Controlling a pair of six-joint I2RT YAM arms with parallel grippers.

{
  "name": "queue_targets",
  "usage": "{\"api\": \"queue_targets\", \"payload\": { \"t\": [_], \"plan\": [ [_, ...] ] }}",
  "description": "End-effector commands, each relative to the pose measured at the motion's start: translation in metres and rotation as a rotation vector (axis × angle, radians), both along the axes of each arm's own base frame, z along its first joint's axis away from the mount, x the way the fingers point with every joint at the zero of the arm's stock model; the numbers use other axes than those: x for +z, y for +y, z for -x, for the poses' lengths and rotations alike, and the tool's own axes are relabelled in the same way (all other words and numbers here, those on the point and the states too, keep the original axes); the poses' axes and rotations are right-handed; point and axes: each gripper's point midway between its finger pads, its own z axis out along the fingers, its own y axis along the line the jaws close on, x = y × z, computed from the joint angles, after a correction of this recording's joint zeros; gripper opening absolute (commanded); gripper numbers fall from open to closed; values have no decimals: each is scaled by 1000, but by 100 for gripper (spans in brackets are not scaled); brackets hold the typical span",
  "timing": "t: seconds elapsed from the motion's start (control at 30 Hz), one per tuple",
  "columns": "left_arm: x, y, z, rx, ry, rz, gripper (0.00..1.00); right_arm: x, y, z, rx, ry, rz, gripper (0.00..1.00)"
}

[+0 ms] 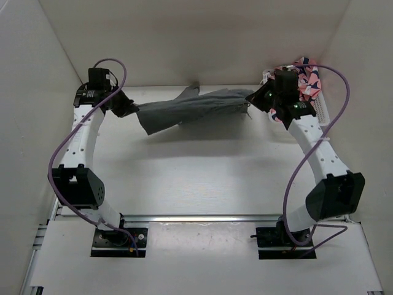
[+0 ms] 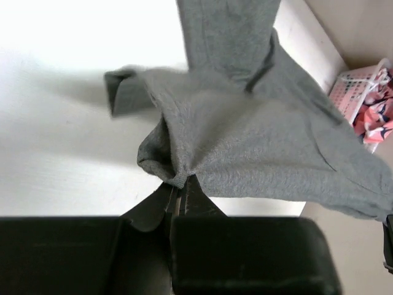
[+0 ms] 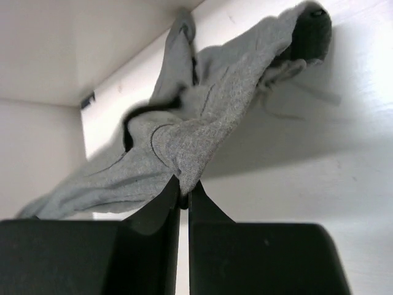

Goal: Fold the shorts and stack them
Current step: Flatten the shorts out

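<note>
The grey shorts (image 1: 190, 109) hang stretched between my two grippers above the far part of the table, sagging in the middle with one leg trailing toward the back wall. My left gripper (image 1: 129, 109) is shut on the shorts' left end; the left wrist view shows the fabric (image 2: 245, 141) pinched at the fingertips (image 2: 179, 186). My right gripper (image 1: 256, 98) is shut on the right end; the right wrist view shows the cloth (image 3: 196, 123) bunched at the fingertips (image 3: 185, 187), with a drawstring dangling.
A white basket (image 1: 312, 92) with pink patterned clothes stands at the far right corner, just behind the right arm; it also shows in the left wrist view (image 2: 363, 98). Cardboard walls close in the left, back and right sides.
</note>
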Motion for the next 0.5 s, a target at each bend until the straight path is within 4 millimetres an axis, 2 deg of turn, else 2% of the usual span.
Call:
{"api": "queue_targets", "payload": {
  "t": [0.0,0.03,0.07,0.1,0.13,0.17,0.2,0.23,0.27,0.3,0.33,0.37,0.4,0.43,0.47],
  "plan": [
    [-21,0,39,-9,104,-18,10,-46,-11,42,52,114,171,0],
    [-22,-4,51,-19,98,-19,10,-70,-12,63,59,163,195,0],
    [-53,-3,69,-20,172,-19,10,-84,-12,76,70,190,204,0],
    [-66,-1,83,-14,206,-27,10,-98,-15,88,64,218,215,0],
    [-69,-1,98,-12,197,-43,10,-124,-15,116,77,272,228,0],
    [-103,2,123,-7,280,-55,10,-137,-14,131,88,298,230,0],
    [-115,4,138,11,311,-63,10,-149,-13,146,99,321,231,4],
    [-118,7,149,28,299,-68,12,-167,-12,172,129,350,240,20],
    [-128,9,159,33,321,-77,20,-174,-12,183,144,358,246,39],
    [-139,9,168,32,346,-78,29,-175,-13,195,150,366,244,65],
    [-139,9,168,24,345,-83,52,-179,-17,203,151,384,251,72],
    [-139,9,168,24,345,-83,62,-179,-24,206,140,385,279,75],
    [-123,9,156,19,291,-86,70,-174,-31,211,128,388,305,78],
    [-116,9,149,12,273,-91,73,-170,-38,208,105,382,327,78],
    [-112,11,139,18,268,-99,78,-154,-43,200,92,337,340,80]
  ]
}}
